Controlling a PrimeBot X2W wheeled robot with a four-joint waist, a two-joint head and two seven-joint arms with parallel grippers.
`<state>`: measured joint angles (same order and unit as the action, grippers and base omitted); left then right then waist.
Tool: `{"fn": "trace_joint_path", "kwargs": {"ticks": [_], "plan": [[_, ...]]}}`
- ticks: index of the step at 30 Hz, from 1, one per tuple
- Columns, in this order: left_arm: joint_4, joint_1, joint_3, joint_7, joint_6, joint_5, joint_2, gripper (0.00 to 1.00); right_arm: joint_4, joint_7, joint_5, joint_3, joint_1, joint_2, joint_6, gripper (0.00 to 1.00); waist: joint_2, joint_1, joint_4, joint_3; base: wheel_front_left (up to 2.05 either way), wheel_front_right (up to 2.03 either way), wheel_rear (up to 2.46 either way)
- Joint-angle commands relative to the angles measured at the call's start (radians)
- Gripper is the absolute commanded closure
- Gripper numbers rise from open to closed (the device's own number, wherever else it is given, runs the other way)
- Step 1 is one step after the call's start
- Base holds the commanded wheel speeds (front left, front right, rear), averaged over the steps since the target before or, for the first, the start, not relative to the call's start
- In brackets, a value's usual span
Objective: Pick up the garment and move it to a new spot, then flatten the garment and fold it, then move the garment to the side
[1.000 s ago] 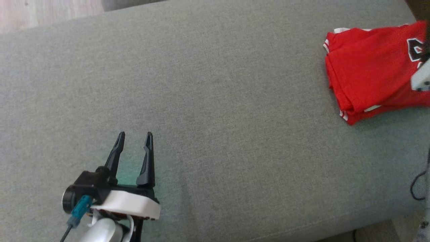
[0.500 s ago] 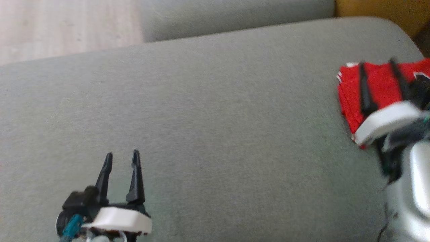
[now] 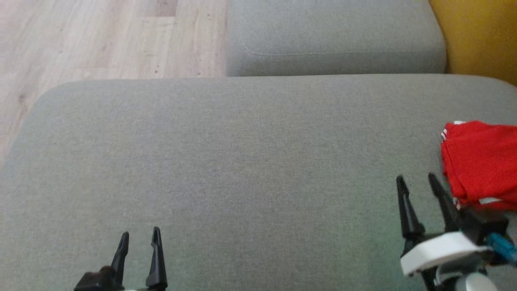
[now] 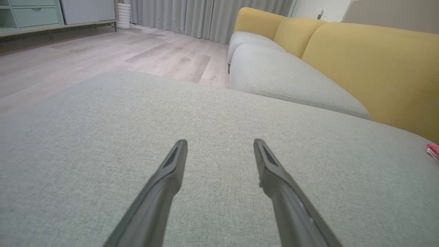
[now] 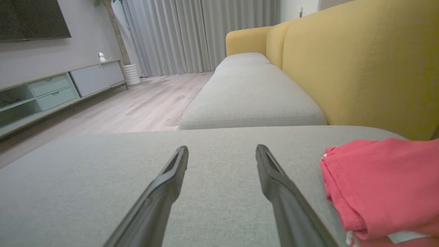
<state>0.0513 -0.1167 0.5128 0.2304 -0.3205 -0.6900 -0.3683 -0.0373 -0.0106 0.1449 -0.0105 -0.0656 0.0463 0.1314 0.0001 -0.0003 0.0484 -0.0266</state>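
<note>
The garment [image 3: 480,163] is a red jersey with white trim, folded into a compact stack at the right edge of the grey sofa cushion [image 3: 242,161]. In the right wrist view the garment [image 5: 380,185] lies just right of my fingers. My right gripper [image 3: 417,181] stands open just left of the garment, not touching it. My left gripper [image 3: 139,236] is open at the lower left over bare cushion, nothing between its fingers. In the left wrist view a sliver of the garment [image 4: 433,151] shows at the far right.
A second grey seat cushion [image 3: 335,36] adjoins at the back. The yellow sofa backrest [image 3: 480,36] rises at the right. Wooden floor [image 3: 101,36] lies beyond the cushion's left and far edges. A low cabinet [image 5: 51,92] stands across the room.
The head camera has tilted and turned, so the whole picture shifted. My right gripper has drawn off the garment and now stands beside it, open. The garment stays folded in place.
</note>
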Motion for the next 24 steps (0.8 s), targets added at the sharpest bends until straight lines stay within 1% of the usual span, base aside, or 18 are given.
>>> {"fn": "trace_joint_path", "kwargs": {"ticks": [1,5,8,19,20,24], "plan": [[-0.028,0.034,-0.041,0.011,-0.008,-0.003,-0.020,0.00,0.043,-0.014,0.018,0.035,0.011,0.004,-0.001,0.00,-0.0001,0.0003,0.012,-0.010,0.00,0.00,0.00],[-0.032,0.026,-0.037,0.013,-0.009,0.000,-0.018,0.00,0.036,-0.024,0.044,0.050,-0.028,0.004,-0.001,0.00,-0.0001,0.0003,0.019,-0.016,0.00,0.00,0.00],[-0.040,0.028,-0.029,0.014,-0.003,0.008,-0.021,0.00,0.024,-0.027,0.033,0.039,-0.044,0.004,-0.001,0.00,-0.0001,0.0003,0.022,-0.016,0.00,0.00,0.00],[-0.037,0.028,-0.023,0.015,-0.006,0.006,-0.013,0.00,0.013,-0.025,0.038,0.052,-0.062,0.004,-0.001,0.00,-0.0001,0.0003,0.013,-0.018,0.00,0.00,0.00],[-0.008,-0.012,0.007,0.001,-0.004,0.003,-0.001,1.00,-0.016,-0.016,0.032,0.029,-0.083,-0.001,0.000,1.00,-0.0001,0.0003,0.013,-0.018,0.00,0.00,0.00],[0.052,-0.025,0.014,-0.001,-0.005,0.003,0.021,1.00,-0.089,-0.014,0.031,0.034,-0.106,-0.002,0.000,1.00,-0.0001,0.0003,0.012,-0.018,0.00,0.00,0.00]]}}
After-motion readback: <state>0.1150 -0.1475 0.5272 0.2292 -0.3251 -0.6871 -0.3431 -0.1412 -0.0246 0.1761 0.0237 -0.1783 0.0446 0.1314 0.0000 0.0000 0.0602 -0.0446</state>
